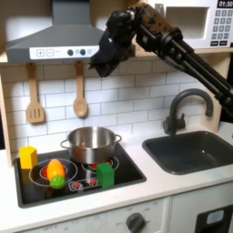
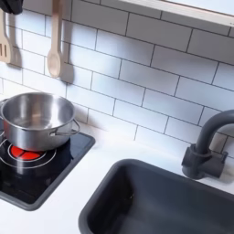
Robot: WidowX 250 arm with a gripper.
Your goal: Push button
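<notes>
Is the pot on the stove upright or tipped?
Upright. The pot sits flat on the stove with its rim level and mouth facing up in both exterior views; its contents cannot be seen.

A white brick-tile wall [image 1: 136, 96] backs the toy kitchen in both exterior views. In the first exterior view, a grey range hood [image 1: 56, 41] hangs at the far left and a microwave [image 1: 221, 25] sits at the upper right. The pale tabletop [image 2: 105, 154] holds a black stovetop [image 2: 37, 178] on the left and a dark sink [image 2: 164, 203] with a faucet [image 2: 206, 146] on the right. The light is soft and even.
</notes>
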